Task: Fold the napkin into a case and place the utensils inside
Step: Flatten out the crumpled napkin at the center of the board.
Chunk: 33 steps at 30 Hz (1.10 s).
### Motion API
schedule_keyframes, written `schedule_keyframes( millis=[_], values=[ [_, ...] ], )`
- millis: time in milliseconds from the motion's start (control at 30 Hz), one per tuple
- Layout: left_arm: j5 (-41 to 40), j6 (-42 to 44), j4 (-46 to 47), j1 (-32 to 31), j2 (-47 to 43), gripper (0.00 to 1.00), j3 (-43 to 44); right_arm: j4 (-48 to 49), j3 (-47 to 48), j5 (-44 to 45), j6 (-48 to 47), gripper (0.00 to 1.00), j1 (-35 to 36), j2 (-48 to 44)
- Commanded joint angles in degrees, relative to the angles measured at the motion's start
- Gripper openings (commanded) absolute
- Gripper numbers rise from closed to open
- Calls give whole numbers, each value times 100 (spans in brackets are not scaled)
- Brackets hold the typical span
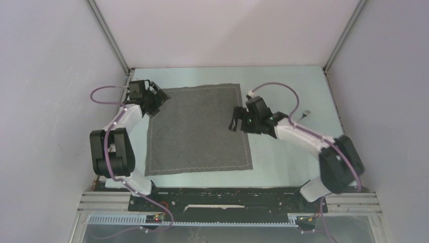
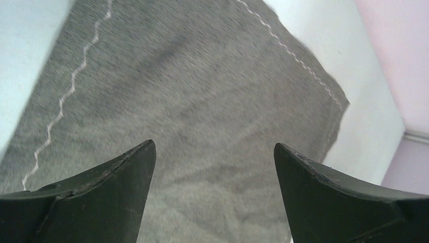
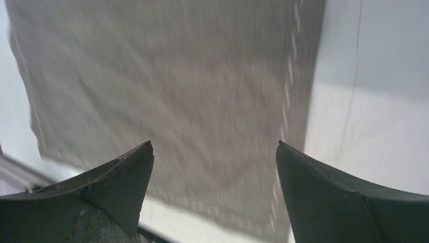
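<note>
The napkin [image 1: 198, 129] lies spread open and flat on the table [image 1: 293, 91], a little left of the middle. It is one grey sheet, almost square, and its near edge is close to the near side of the table. A pale stitched hem line [image 2: 66, 96] runs just inside its edges, and in the left wrist view a few soft wrinkles show in the cloth. The left gripper [image 1: 157, 103] is at the far left corner of the napkin and points toward the cloth. Its two dark fingers [image 2: 119, 177] stand wide apart with nothing between them, only the grey cloth below. The tips do not touch the cloth. The right gripper [image 1: 233, 121] is over the right edge of the napkin, about halfway along it, and points left. Its fingers [image 3: 324, 177] are also spread wide and hold nothing. Both wrist views are somewhat blurred. Under the right gripper the cloth's right edge and the bare pale table beside it are visible. Plain pale walls [image 1: 45, 76] stand on the left, right and far sides of the table.
</note>
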Motion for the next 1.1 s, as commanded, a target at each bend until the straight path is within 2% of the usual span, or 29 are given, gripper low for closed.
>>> schedule_keyframes(
  millis=[0,167,267,400,600,800,1067],
  values=[
    [-450,-346,449,133,662,94,409,915,1295,-23,-520,98,-328,1442],
    [-144,-939,602,300,1896,95,1143,1560,2730,-1091,33,98,-801,3086],
    [-78,-1317,525,387,2408,95,1531,1607,3602,-1530,240,97,-913,3971],
    [-132,-1583,350,455,2899,95,1965,1385,4467,-1554,348,97,-993,4667],
    [482,-1886,316,589,3782,95,2762,1394,4772,-1627,697,96,-1370,5172],
    [534,-1860,308,614,4289,96,3436,1099,5455,-1657,704,96,-1636,5756],
    [354,-808,-380,582,4921,100,5192,725,5981,-1862,368,96,-1740,5832]
  ],
)
